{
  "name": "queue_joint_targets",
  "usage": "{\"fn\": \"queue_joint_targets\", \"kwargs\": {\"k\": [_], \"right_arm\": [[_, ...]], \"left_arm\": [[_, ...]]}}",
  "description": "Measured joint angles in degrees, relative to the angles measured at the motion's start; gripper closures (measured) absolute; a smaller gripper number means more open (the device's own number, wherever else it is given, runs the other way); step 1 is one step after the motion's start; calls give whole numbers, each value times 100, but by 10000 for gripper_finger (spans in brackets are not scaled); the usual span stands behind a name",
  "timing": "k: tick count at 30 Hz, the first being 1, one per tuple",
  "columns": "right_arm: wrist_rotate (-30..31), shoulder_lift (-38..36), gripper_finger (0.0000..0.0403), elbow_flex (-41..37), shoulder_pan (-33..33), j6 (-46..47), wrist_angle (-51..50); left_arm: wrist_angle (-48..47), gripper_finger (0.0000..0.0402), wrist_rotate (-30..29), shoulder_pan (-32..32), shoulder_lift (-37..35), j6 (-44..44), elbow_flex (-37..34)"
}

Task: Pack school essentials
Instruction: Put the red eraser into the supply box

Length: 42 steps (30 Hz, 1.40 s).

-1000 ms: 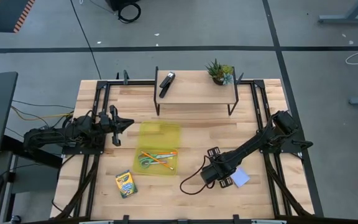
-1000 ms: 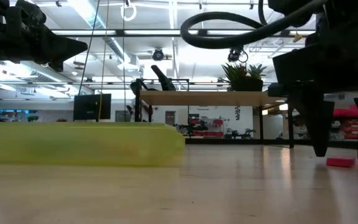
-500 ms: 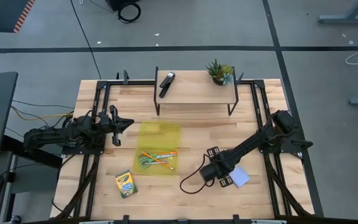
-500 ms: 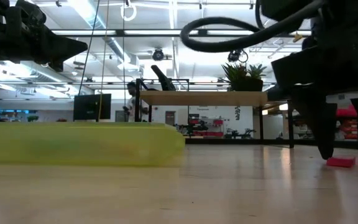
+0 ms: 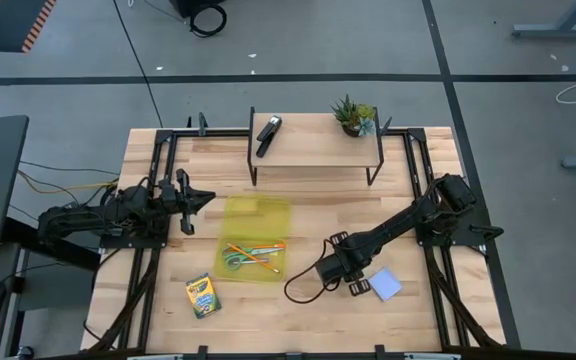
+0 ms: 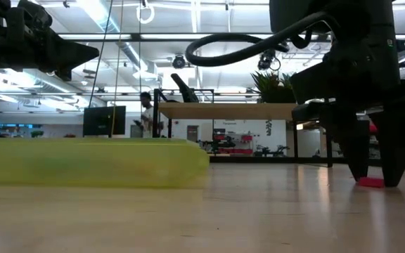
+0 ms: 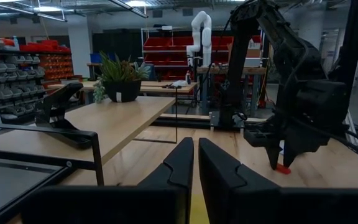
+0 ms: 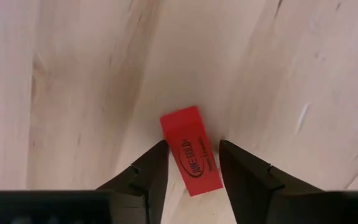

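A small red piece (image 8: pixel 191 152) lies flat on the wooden table near its right front. My right gripper (image 8: pixel 192 149) points down over it, open, with one finger on each long side; the low view shows the piece (image 6: pixel 370 182) between the fingertips. To its right lies the pale blue notepad (image 5: pixel 386 284). An open yellow-green case (image 5: pixel 258 240) in the table's middle holds the green-handled scissors, orange pen and yellow pencil (image 5: pixel 250 257). The crayon box (image 5: pixel 203 296) lies near the front left. My left gripper (image 7: pixel 196 155) waits shut above the table's left side. My right gripper comes from above, its fingers pointing down. They stand close beside the red piece's two long sides (image 8: pixel 169 146), across its width. The piece lies flat on the table. I cannot tell whether either finger touches it.
A raised wooden shelf (image 5: pixel 313 150) at the far edge carries a black stapler (image 5: pixel 269 133) and a small potted plant (image 5: pixel 353 115). Bare wood lies between the case and my right gripper.
My right gripper has swung a little toward the table's left and its fingers have drawn closer together around the red piece. The piece has slid slightly the same way and still lies flat on the table.
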Motion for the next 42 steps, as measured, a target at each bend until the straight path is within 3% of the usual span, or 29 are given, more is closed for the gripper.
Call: {"fn": "queue_joint_targets", "kwargs": {"k": [13,24,34,42], "right_arm": [[-147,-13,332,0,2,319,125],[-191,0,334,339,9,785,382],[362,4,335,1337,-70,1133,199],[652,2,331,1643,-229,1072,440]], "left_arm": [[0,376,0,0,1,0,-2],[-1,366,-1,0,0,0,0],[1,373,-2,0,0,0,0],[1,365,-2,0,0,0,-2]]}}
